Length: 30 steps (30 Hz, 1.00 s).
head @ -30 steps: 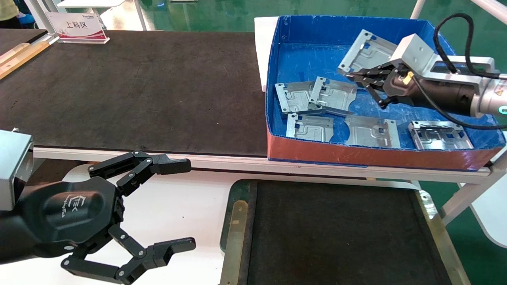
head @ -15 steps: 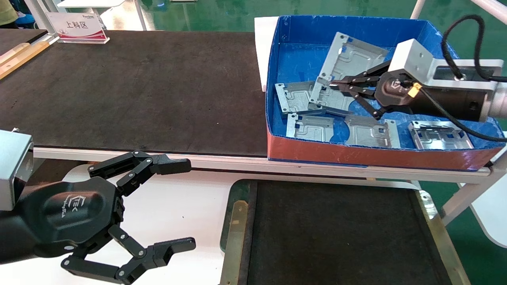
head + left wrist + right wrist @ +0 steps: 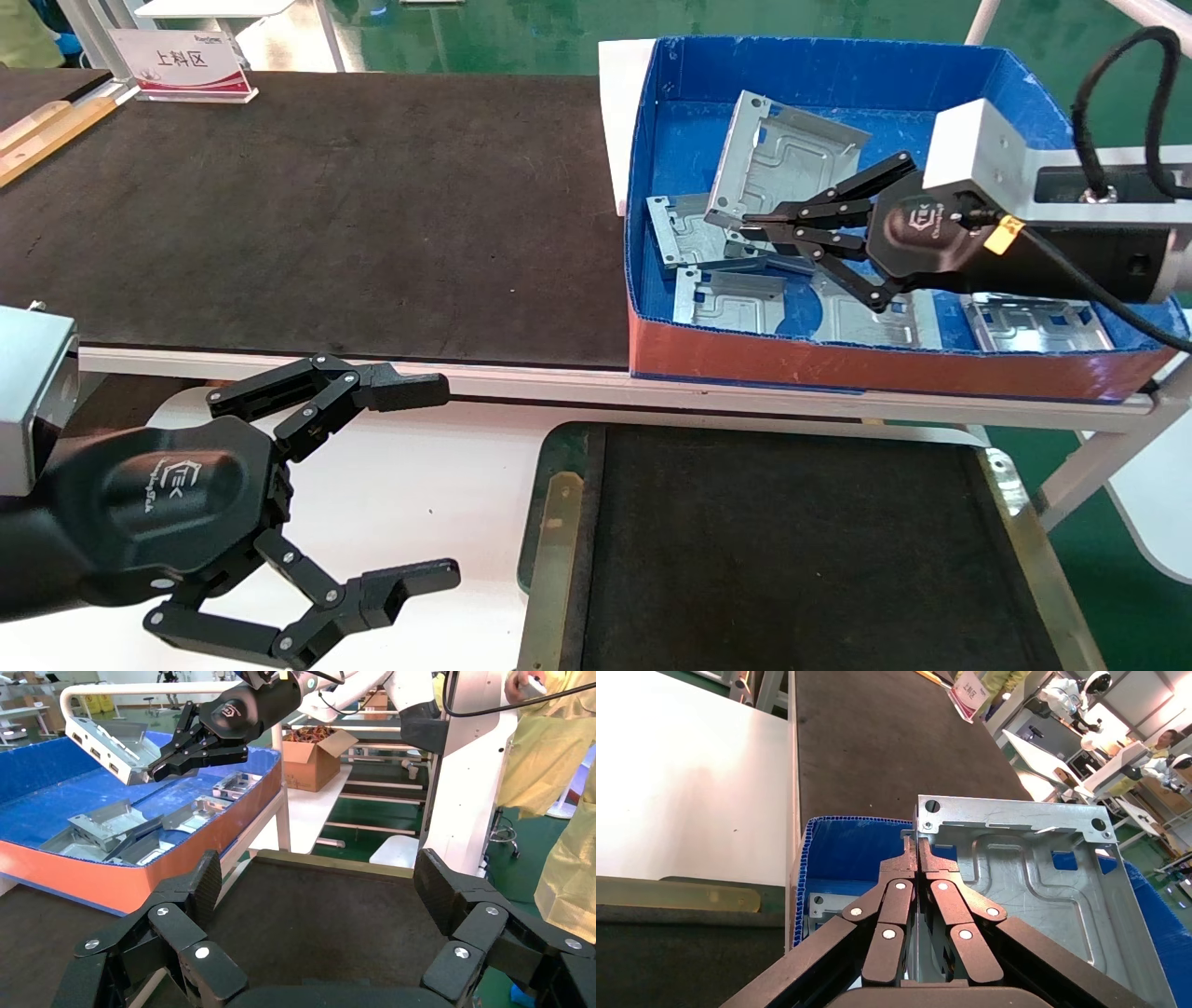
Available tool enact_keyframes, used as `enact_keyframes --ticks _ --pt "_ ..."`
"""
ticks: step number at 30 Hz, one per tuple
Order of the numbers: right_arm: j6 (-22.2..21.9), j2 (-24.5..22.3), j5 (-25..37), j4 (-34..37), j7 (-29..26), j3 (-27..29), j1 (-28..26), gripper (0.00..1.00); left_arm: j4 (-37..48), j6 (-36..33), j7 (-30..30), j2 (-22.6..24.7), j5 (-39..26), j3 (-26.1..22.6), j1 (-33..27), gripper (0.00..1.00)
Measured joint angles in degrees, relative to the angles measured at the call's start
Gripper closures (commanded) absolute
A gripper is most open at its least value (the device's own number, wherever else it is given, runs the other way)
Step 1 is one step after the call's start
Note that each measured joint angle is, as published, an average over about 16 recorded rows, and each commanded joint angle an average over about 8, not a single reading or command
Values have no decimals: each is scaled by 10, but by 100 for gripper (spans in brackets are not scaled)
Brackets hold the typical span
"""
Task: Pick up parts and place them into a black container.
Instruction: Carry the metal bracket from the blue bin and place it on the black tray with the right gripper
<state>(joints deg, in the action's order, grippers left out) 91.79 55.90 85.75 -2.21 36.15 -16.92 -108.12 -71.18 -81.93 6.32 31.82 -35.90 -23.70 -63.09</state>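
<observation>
R gripper (image 3: 756, 222) clamped on edge of a silver-grey stamped sheet-metal plate (image 3: 780, 155), held tilted and lifted clear above the blue-walled cardboard box (image 3: 652, 75). R wrist cam: fingertips pinched tight on plate rim. Approx 5 more grey stamped plates (image 3: 727, 300) lie flat on box floor, two overlapping near box's left wall. Wide shallow black tray w/ brass-coloured side rails (image 3: 557, 445) sits below/in front of box, nothing in it. L gripper (image 3: 424, 480) parked low on the left over white tabletop (image 3: 447, 485), jaws wide, holding nothing. Long black rubbery belt (image 3: 326, 205) left of box.
</observation>
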Motion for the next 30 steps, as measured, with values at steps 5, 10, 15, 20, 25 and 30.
enact_keyframes --ticks 5,10,15,20,25,30 --pt "4 -4 -12 -18 -11 -4 12 100 0 0 0 0 0 0 0 0" --pt "6 -13 -37 -58 -30 -15 35 100 0 0 0 0 0 0 0 0" --pt "6 -31 -85 -128 -62 -36 71 100 0 0 0 0 0 0 0 0" --pt "4 -59 -153 -220 -107 -70 115 100 0 0 0 0 0 0 0 0" --pt "2 -91 -224 -304 -152 -114 156 100 0 0 0 0 0 0 0 0" --pt "-1 -118 -284 -357 -181 -160 189 100 0 0 0 0 0 0 0 0"
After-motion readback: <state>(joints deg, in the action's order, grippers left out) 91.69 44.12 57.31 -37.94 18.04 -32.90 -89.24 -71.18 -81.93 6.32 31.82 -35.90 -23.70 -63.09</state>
